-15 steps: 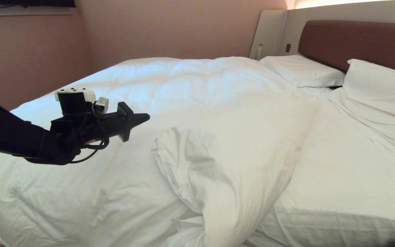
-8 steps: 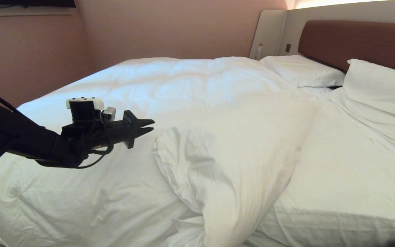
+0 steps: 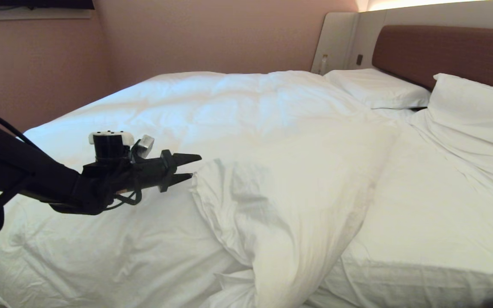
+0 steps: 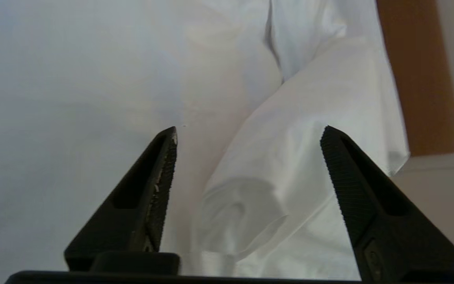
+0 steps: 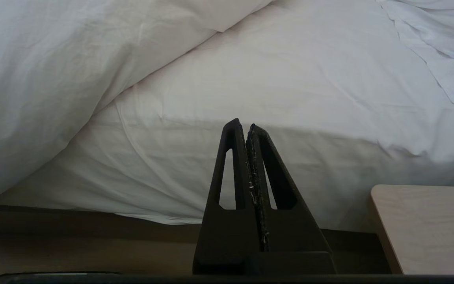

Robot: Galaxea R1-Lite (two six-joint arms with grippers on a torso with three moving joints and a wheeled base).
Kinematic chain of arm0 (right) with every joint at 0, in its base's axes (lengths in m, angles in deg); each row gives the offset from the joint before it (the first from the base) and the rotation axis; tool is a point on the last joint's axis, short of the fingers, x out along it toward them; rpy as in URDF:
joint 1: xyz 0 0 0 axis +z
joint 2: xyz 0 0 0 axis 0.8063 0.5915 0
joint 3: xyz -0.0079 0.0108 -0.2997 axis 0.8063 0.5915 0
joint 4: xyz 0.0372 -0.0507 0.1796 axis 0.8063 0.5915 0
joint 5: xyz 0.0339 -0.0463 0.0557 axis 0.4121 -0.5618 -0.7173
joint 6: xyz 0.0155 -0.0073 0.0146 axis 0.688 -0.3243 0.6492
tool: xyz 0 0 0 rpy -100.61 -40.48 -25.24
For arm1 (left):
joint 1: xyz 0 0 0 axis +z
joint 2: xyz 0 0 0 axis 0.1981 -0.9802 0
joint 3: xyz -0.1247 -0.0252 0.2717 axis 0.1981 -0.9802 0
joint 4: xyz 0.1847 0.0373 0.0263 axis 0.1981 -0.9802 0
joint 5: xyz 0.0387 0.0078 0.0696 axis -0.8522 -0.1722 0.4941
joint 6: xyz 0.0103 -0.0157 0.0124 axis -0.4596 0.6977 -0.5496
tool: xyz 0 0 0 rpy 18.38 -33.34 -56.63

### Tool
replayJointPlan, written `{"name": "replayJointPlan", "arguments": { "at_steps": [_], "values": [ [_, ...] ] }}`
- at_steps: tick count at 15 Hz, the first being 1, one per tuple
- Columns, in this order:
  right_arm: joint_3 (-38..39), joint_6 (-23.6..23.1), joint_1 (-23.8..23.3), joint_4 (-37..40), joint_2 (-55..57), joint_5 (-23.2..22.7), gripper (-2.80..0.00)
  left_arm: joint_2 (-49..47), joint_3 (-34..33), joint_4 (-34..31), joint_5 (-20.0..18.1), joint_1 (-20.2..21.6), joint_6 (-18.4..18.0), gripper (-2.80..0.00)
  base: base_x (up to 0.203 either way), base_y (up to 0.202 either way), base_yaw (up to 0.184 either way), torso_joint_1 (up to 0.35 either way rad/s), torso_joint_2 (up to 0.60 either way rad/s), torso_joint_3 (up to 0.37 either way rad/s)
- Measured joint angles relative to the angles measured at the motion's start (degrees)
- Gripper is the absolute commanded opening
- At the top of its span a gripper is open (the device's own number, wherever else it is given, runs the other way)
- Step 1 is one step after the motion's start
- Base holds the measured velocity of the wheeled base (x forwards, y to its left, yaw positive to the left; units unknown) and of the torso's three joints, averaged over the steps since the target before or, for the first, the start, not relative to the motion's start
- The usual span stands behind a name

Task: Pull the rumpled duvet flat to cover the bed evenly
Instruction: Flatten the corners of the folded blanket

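My duvet (image 3: pixel 272 179) is matt white cotton cloth, soft and creased. My left gripper (image 3: pixel 191 167) shows matt black plastic, its fingers (image 4: pixel 339 165) finely ribbed and rough inside. At two o'clock, the headboard (image 3: pixel 443 51) looks like smooth brown upholstery.

Head overlooks bed (image 3: pixel 422 205); wrists close, sharing duvet (image 3: pixel 280 201).

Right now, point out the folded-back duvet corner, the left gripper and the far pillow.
puffy white duvet (image 3: pixel 280 201), head view, folded-back flap.
left gripper (image 3: pixel 195 167), head view, between its fingertips.
flat white rectangular pillow (image 3: pixel 375 87), head view, top face.
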Motion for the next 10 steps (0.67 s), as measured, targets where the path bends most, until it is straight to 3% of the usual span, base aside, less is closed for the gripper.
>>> {"name": "replayJointPlan", "arguments": {
  "at_steps": [2,5,10],
  "values": [
    [0.0,0.0,0.0,0.0,0.0,0.0,-2.80,-0.3,-0.3,0.1,-2.8,0.0,-3.1,0.00,0.000,0.000,0.000,0.000,0.00,0.000],
    [0.0,0.0,0.0,0.0,0.0,0.0,-2.80,-0.5,-0.1,0.6,-8.6,-0.2,-3.6,0.00,0.000,0.000,0.000,0.000,0.00,0.000],
    [0.0,0.0,0.0,0.0,0.0,0.0,-2.80,-1.2,1.4,0.7,-11.4,-3.4,-3.6,0.00,0.000,0.000,0.000,0.000,0.00,0.000]
  ]
}}
